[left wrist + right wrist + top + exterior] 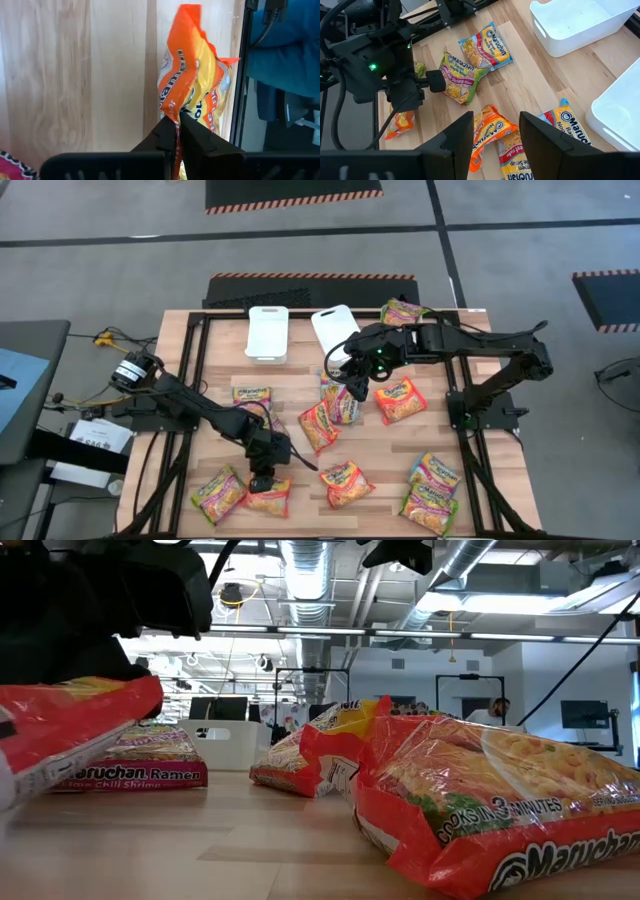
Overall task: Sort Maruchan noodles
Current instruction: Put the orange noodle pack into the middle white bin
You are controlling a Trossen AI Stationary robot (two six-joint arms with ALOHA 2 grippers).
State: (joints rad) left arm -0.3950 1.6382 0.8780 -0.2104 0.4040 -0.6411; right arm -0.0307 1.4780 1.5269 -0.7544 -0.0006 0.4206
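Observation:
Maruchan noodle packets lie scattered on the wooden table (480,430). My left gripper (264,477) is near the table's near edge, shut on an orange-and-yellow packet (192,75), which also shows close up in the low view (60,735) and beside that gripper in the right wrist view (400,122). My right gripper (495,132) hangs open above the middle cluster of packets (335,408), touching nothing. A green-and-pink packet (218,493) lies just left of the held one. My left gripper pinches the orange packet's edge (175,114) between its two fingers, which slant down at it from the table's far left. The packet stretches away beyond the fingertips and looks buckled. In the low view it sits tilted, one end (140,690) raised.
Two white bins (267,332) (335,330) stand at the far side. More packets lie at the near right (432,488), near middle (345,483), centre right (400,400) and far right (402,311). The black frame rail (239,90) runs right beside the held packet.

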